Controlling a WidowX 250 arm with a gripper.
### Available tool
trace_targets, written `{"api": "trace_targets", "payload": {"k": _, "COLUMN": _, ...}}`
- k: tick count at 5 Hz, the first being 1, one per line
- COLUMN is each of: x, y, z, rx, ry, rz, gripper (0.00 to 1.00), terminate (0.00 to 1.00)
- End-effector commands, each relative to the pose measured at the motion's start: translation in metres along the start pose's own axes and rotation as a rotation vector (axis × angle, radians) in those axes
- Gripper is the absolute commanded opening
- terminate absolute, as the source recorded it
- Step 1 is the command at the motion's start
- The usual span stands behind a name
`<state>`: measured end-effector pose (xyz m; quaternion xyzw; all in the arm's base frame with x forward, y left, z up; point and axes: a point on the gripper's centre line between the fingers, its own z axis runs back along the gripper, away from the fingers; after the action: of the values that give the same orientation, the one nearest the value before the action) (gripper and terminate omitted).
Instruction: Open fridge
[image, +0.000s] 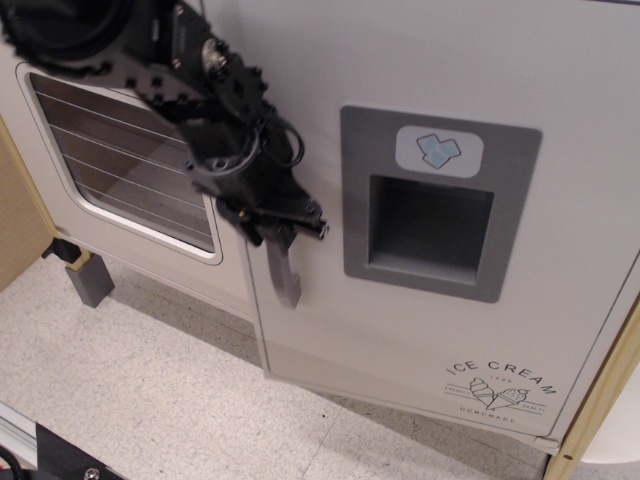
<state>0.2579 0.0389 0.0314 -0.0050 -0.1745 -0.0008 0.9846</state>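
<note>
The white fridge door (400, 330) has a grey recessed dispenser panel (435, 205), a blue ice-cube badge (438, 150) and an "ICE CREAM" logo (498, 388). Its left edge stands swung out from the cabinet, partly open. The grey vertical bar handle (283, 276) hangs near that edge. My black gripper (275, 225) is shut on the upper part of the handle, and the arm reaches in from the top left.
The white oven door with a rounded window (130, 170) is left of the fridge, partly behind my arm. A grey block (90, 280) stands on the speckled floor (170, 400) below it. A wooden post (600, 410) runs along the right edge.
</note>
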Motion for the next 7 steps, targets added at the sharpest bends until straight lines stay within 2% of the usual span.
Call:
{"api": "trace_targets", "payload": {"k": 1, "x": -0.046, "y": 0.009, "z": 0.051, "rx": -0.031, "ry": 0.044, "rz": -0.08, "gripper": 1.0, "terminate": 0.0}}
{"api": "trace_targets", "payload": {"k": 2, "x": -0.067, "y": 0.027, "z": 0.073, "rx": -0.043, "ry": 0.09, "rz": -0.067, "gripper": 1.0, "terminate": 0.0}}
{"api": "trace_targets", "payload": {"k": 3, "x": -0.069, "y": 0.055, "z": 0.097, "rx": -0.007, "ry": 0.094, "rz": 0.046, "gripper": 1.0, "terminate": 0.0}}
{"api": "trace_targets", "payload": {"k": 4, "x": -0.066, "y": 0.077, "z": 0.11, "rx": 0.037, "ry": 0.107, "rz": 0.195, "gripper": 1.0, "terminate": 0.0}}
{"api": "trace_targets", "payload": {"k": 5, "x": -0.057, "y": 0.094, "z": 0.118, "rx": 0.098, "ry": 0.063, "rz": 0.288, "gripper": 1.0, "terminate": 0.0}}
{"api": "trace_targets", "payload": {"k": 7, "x": -0.021, "y": 0.114, "z": 0.099, "rx": 0.19, "ry": 0.032, "rz": 0.495, "gripper": 1.0, "terminate": 0.0}}
